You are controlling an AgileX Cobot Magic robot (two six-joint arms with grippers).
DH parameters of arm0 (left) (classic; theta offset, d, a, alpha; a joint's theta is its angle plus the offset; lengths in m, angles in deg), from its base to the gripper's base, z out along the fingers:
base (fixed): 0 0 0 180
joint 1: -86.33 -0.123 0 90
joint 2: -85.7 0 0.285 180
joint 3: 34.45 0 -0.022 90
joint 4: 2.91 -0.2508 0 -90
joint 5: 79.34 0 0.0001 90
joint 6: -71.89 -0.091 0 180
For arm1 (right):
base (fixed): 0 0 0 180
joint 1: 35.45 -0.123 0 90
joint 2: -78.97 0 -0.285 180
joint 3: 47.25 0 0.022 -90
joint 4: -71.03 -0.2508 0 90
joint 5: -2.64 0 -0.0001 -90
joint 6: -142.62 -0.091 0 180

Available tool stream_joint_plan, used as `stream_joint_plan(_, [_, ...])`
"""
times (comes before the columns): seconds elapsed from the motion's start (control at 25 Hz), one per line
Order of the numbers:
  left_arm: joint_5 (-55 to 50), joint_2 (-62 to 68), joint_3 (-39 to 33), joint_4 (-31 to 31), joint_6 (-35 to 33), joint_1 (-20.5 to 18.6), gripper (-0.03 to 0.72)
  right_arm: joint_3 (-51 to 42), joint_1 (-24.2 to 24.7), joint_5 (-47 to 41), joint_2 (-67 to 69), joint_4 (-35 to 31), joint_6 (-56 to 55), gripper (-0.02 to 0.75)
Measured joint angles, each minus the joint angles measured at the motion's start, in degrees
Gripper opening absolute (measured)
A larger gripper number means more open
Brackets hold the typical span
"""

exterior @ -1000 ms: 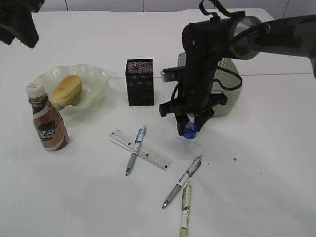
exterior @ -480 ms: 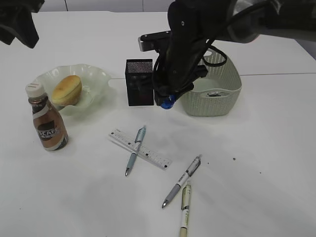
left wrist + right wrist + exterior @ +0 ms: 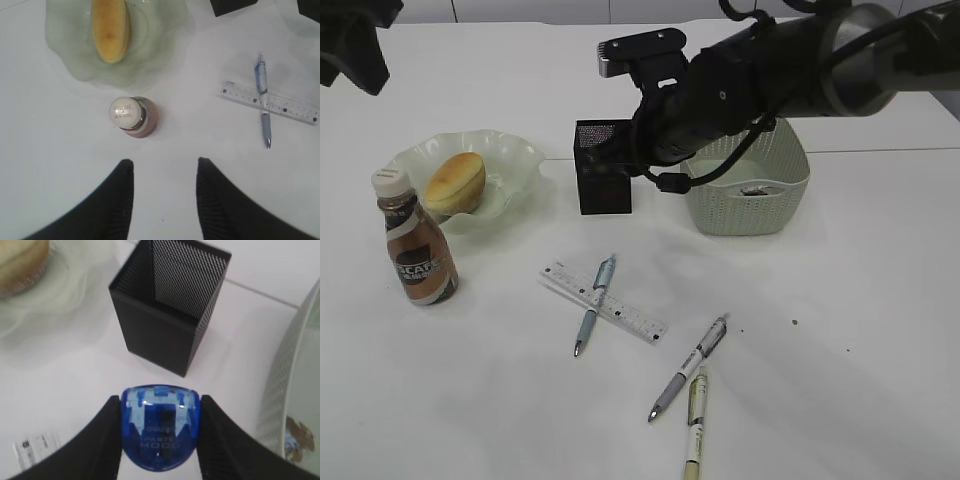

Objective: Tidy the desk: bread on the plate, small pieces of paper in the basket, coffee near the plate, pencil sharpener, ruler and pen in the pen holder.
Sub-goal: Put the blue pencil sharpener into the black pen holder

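The white desk (image 3: 840, 330) carries the same layout as half a second ago; only the right arm has changed, having swung up and toward the far edge, so that its gripper (image 3: 159, 440) is now hidden from the exterior camera behind the arm's own body, where a moment ago the blue sharpener showed below it.

In the right wrist view that gripper is pinching the blue translucent pencil sharpener (image 3: 160, 426) between its two fingers, rounded end toward the camera, held in the air just short of the black mesh pen holder (image 3: 603, 166), which stands upright with its open top facing up. Only the curved wall of the pale green basket (image 3: 750, 205) enters that view, with scraps of paper (image 3: 296, 437) in the bottom.

The left gripper (image 3: 162, 195) hangs spread above bare desk near the left edge, empty.

The glass plate (image 3: 510, 165) holds the bread (image 3: 456, 181), and the coffee bottle (image 3: 415, 245) stands upright just beside it.

The ruler (image 3: 605, 302) lies at a slant mid-desk, and a blue pen (image 3: 594, 304) lies across it, tip toward the near edge.

Two more pens, one grey (image 3: 688, 368) and one yellowish (image 3: 695, 420), lie close together nearer the front edge; whether they touch is hard to tell.
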Motion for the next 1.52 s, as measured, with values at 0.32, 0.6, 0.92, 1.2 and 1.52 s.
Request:
stream_joint_plan(0.32, [0.0,0.0,0.0,-1.1,0.0,0.0,0.307,-2.2,0.0,14.4,-0.4,1.5,0.0,0.303])
stream_joint_plan(0.6, [0.0,0.0,0.0,-1.1,0.0,0.0,0.307,-1.9,0.0,25.8,1.5,2.8,0.0,0.303])
stream_joint_plan(0.92, [-0.1,0.0,0.0,-1.2,0.0,0.0,0.307,5.0,0.5,26.9,8.6,3.0,0.0,0.303])
stream_joint_plan(1.2, [-0.1,0.0,0.0,-1.3,0.0,0.0,0.307,7.2,1.0,26.8,10.3,3.0,0.0,0.303])
stream_joint_plan(1.52, [-0.1,0.0,0.0,-1.3,0.0,0.0,0.307,8.2,1.3,26.7,12.3,3.0,0.1,0.303])
